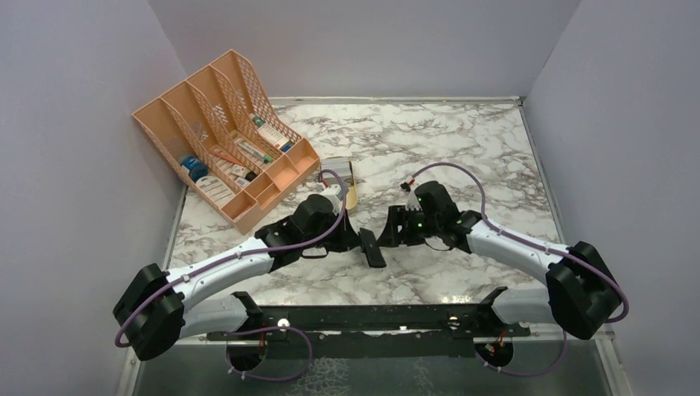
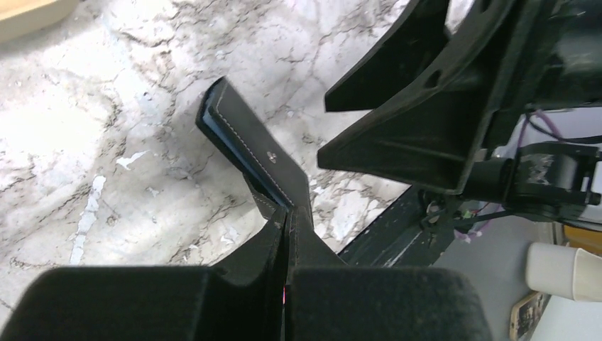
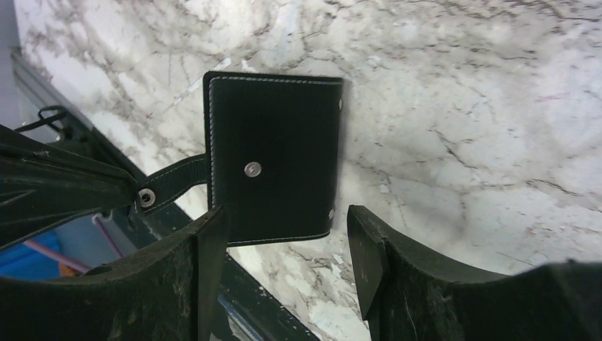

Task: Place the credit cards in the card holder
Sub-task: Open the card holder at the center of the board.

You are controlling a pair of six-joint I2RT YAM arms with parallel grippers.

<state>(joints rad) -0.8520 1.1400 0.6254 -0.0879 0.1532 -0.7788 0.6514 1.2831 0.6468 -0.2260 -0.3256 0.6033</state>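
Landmark: tan tin [image 1: 344,186], just beyond the two wrists on the marble table [image 1: 462,148].

- Left gripper [image 2: 286,234]: on the near side of the tin. Fingers pressed together, pinching the card holder [image 3: 273,142], apparently by its strap [image 3: 177,181].
- Card holder: nearer than the tin and slightly to its right, between the two claws. It seems lifted off the marble, standing on edge and folded shut. Strap is unfastened and the snap stud [image 3: 252,169] on the cover is bare.
- Right gripper [image 3: 285,217]: nearer than the tin and further right than the holder. Fingers are spread and hold nothing.
- Key relation: the holder lies straight ahead of the right claw, broad cover turned toward it. Its longer side runs roughly along the claw's reach, and its near edge sits about level with the fingertips. Cannot tell whether it touches them.
- Judgement: with the left claw occupied, the right arm is the free one for opening the fold.
- Credit cards: none identifiable in any view.
- Tin contents: something pale at its far end; cannot tell what.
- Peach organiser [image 1: 227,136]: beyond the tin and to its left. Its compartments hold labelled tubes and bottles
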